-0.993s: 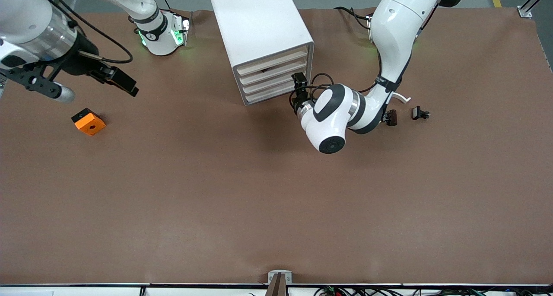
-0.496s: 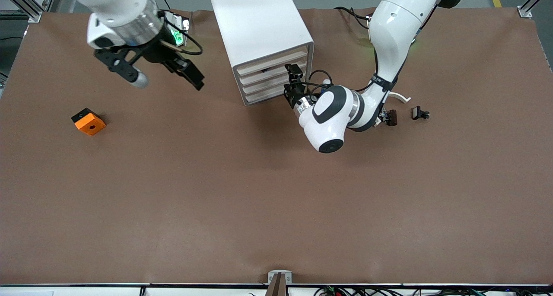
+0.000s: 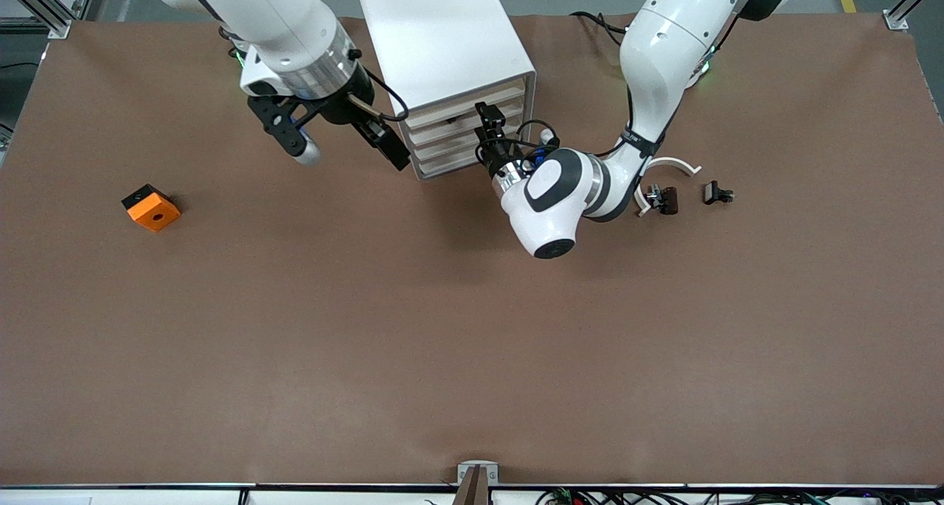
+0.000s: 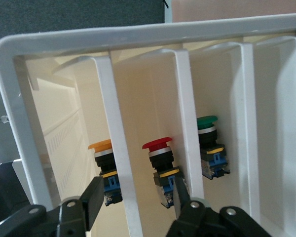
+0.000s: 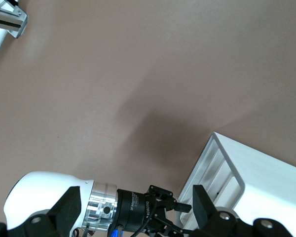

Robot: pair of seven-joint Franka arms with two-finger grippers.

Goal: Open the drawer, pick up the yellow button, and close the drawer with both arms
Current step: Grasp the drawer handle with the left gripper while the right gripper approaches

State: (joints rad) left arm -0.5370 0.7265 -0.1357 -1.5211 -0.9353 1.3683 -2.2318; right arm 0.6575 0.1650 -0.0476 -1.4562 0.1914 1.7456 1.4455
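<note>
Button (image 4: pixel 102 163) with a yellow-orange cap is seen through the cabinet (image 3: pixel 442 55) front in the left wrist view, sitting in a drawer (image 3: pixel 451 112) beside a red-capped button (image 4: pixel 160 168) and a green-capped one (image 4: pixel 209 148). Pale slanted shelves are seen inside the open cabinet frame in the front view.

Since a second ago, the left gripper (image 3: pixel 488 116) has been moved a little along the cabinet's front and slightly up, and its fingers (image 4: pixel 93 200) are now held apart, straddling one white slat without gripping it. Nothing is held between them.

The right gripper (image 3: pixel 391 145) has been swung across from above the orange block (image 3: pixel 151 207) at the right arm's end of the table and is now over the tabletop just beside the cabinet's front corner. In the right wrist view its fingers (image 5: pixel 69 207) are spread wide and empty, with the left gripper visible between them.

A curved white strip (image 3: pixel 672 164) and two small black clips (image 3: pixel 664 198) lie on the brown table (image 3: pixel 472 328) toward the left arm's end, unchanged.
</note>
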